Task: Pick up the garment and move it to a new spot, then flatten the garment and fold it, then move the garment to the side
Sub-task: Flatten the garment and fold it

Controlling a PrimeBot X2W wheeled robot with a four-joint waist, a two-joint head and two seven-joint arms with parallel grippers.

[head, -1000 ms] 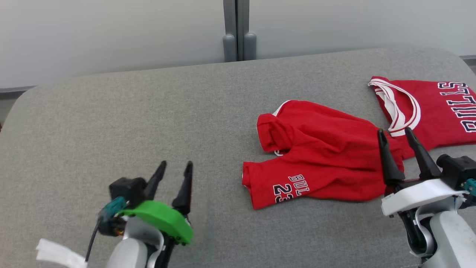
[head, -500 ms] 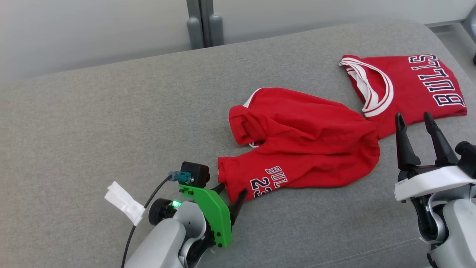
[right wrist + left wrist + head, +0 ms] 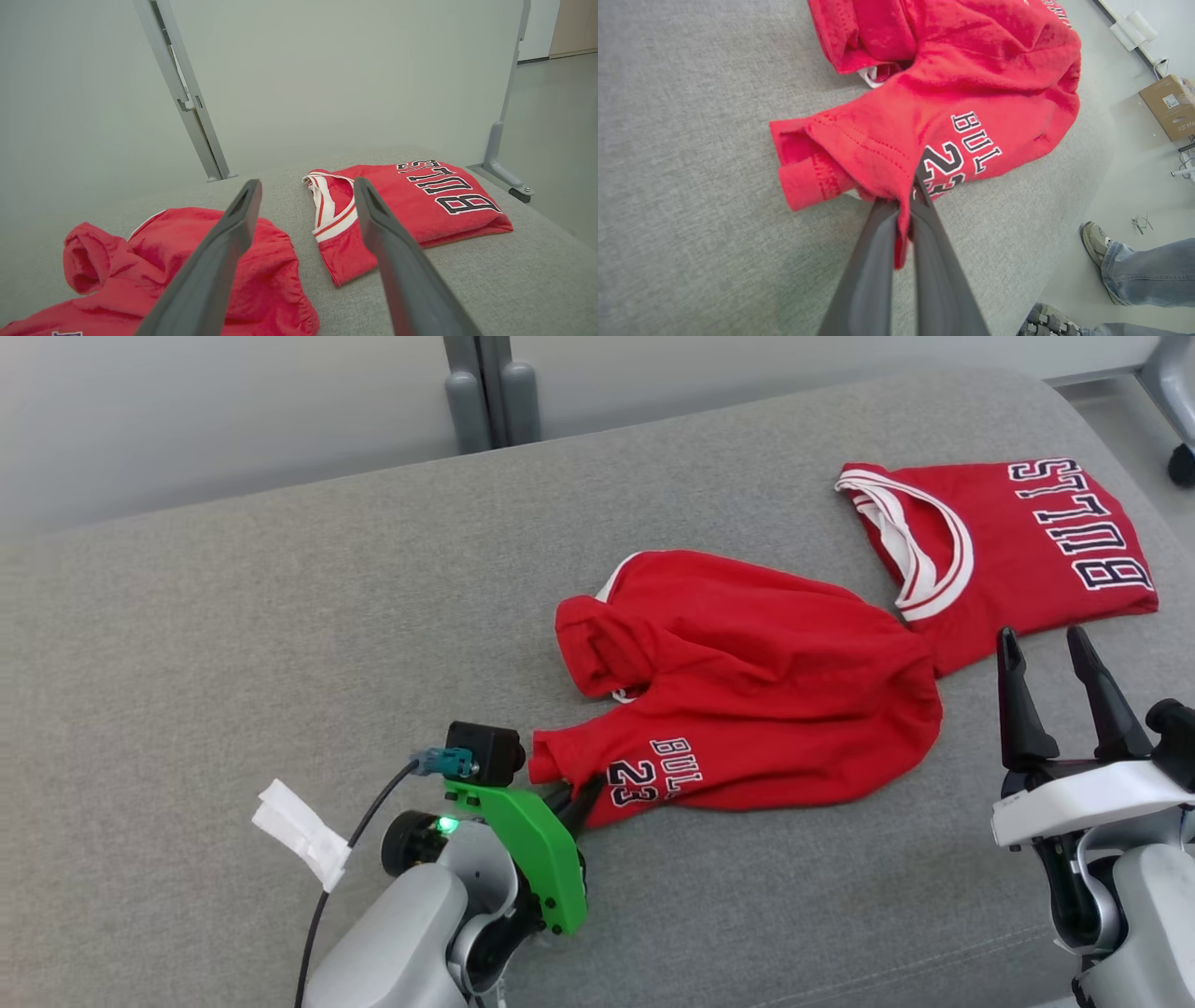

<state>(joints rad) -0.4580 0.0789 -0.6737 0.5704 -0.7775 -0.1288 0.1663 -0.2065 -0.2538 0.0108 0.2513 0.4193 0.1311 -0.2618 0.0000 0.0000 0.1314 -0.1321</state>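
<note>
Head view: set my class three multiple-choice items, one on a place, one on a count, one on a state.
1. The folded jersey lies where, from the shorts?
A. to the robot's right, farther back
B. to the robot's left
C. beneath them
2. How many red garments lie on the grey cushion?
A. one
B. two
C. four
3. The left hand is:
A. open above the shorts
B. shut on the shorts' edge
C. shut on the jersey
Answers: 1 A, the jersey sits upper right in the head view; 2 B, shorts and jersey make two; 3 B, it pinches the red cloth beside the 23.
</note>
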